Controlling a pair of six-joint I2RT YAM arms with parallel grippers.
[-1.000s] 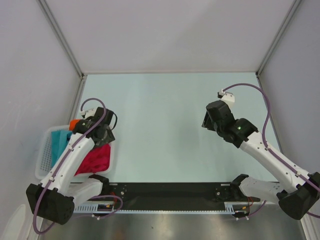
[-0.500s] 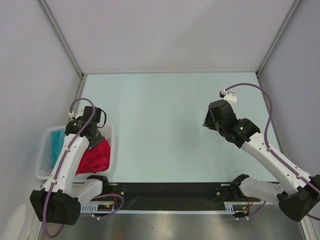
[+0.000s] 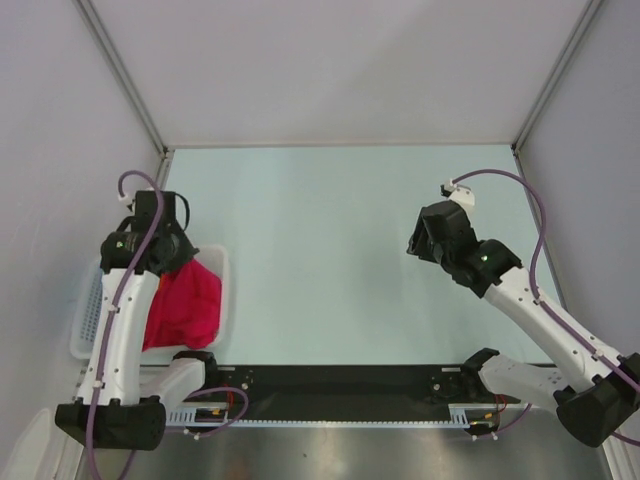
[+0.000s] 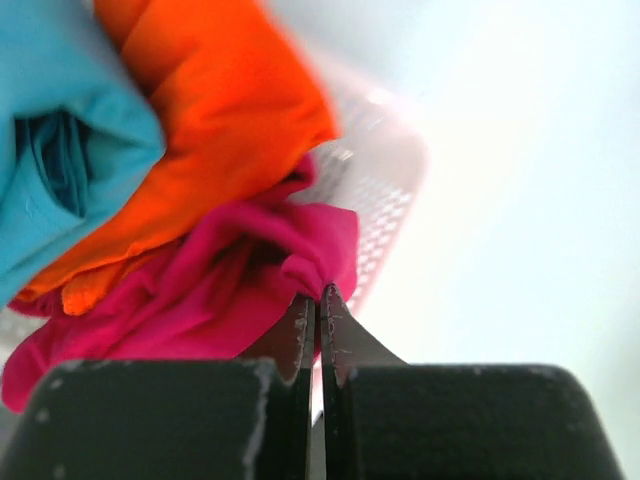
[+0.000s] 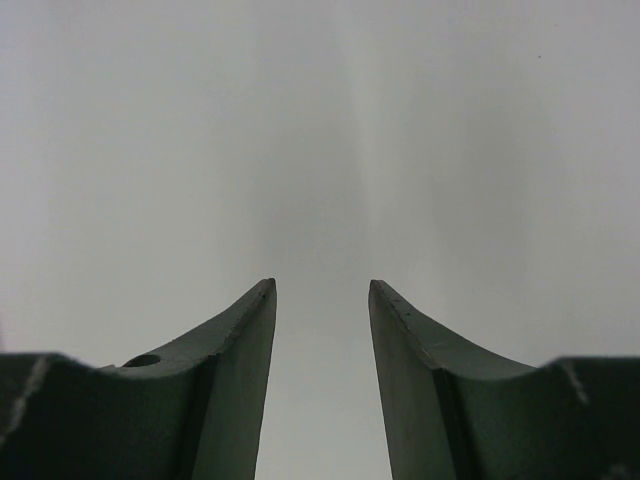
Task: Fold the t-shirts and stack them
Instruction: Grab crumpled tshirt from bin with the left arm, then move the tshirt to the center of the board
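- The white basket [image 3: 86, 322] sits at the lower left of the overhead view, on the desk's [image 3: 330, 240] left edge. The left arm crosses over it and hides much of its contents.
- The left gripper [image 4: 318, 295] is pinched tight on a fold of a red t-shirt [image 4: 200, 300] in the basket.
- Only the left wrist view shows the orange t-shirt [image 4: 215, 110] and the teal t-shirt [image 4: 60, 120], bunched against the red one.
- The right gripper [image 5: 321, 300] hangs at the right over bare desk, jaws partly open and holding nothing.
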